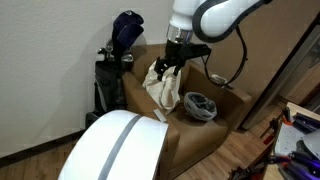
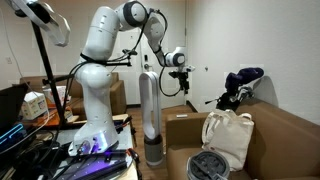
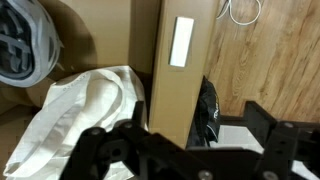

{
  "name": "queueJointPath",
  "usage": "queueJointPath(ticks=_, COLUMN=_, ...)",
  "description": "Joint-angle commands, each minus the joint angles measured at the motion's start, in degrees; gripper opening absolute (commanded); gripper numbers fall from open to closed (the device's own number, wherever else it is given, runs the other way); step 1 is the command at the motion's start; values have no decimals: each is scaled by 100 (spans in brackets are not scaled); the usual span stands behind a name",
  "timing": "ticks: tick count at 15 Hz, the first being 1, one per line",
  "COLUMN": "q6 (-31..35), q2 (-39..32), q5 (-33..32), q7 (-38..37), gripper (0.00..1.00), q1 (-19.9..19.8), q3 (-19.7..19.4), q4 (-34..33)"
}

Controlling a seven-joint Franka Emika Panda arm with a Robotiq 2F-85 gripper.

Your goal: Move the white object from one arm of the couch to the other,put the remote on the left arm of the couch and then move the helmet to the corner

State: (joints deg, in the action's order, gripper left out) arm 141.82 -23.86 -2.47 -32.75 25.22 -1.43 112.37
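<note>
The hand [image 3: 190, 147] hangs spread and empty, its two dark fingers [image 3: 97, 148] wide apart at the bottom of the wrist view with nothing between them; to the left of it in that view lies the white cloth bag [image 3: 75, 115], slumped on the seat with its edge against the inner face of the couch arm [image 3: 172, 105]; in an exterior view the hand [image 1: 172, 64] is high above the couch arm, off to the side of the bag, so the bag is the nearest of the task's things, and it seems the first step, taking up the white object, is the one in hand; the bag has no stiff long axis, being crumpled, so the move likely turns on coming straight down and a little off the arm toward the seat, onto a raised fold; farther on, atop the same couch arm, lies the remote [image 3: 182, 42], a pale slim bar whose long axis runs along the arm's length, away from the hand, well apart from the bag; farthest, at the upper left corner of the wrist view, the helmet [image 3: 18, 40] rests on the seat beyond the bag, apart from both; in an exterior view the bag [image 2: 228, 138] stands upright behind the helmet [image 2: 207, 165].
</note>
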Motion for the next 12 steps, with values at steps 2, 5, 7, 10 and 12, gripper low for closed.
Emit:
queueJointPath(ticks=2, q6=-232, q2=409, q5=-121, q7=794, gripper=100, q1=-669, q3=161, q4=566)
queueJointPath(ticks=5, q6=-222, q2=238, q5=-149, q7=1060, gripper=100, q1=-1040, q3=62, q4=801)
queueJointPath(ticks=7, q6=-156, q2=103, q5=49, q7=1399, gripper=100, q1=-1321, q3=126, q4=932)
queueJointPath(ticks=10, q6=-183, q2=62, q5=-69, q7=1192, gripper=100, q1=-1309, q3=88, q4=881)
queueJointPath(ticks=12, q6=-182, q2=50, q5=-68, q7=1191, gripper=100, q1=-1301, q3=94, q4=859)
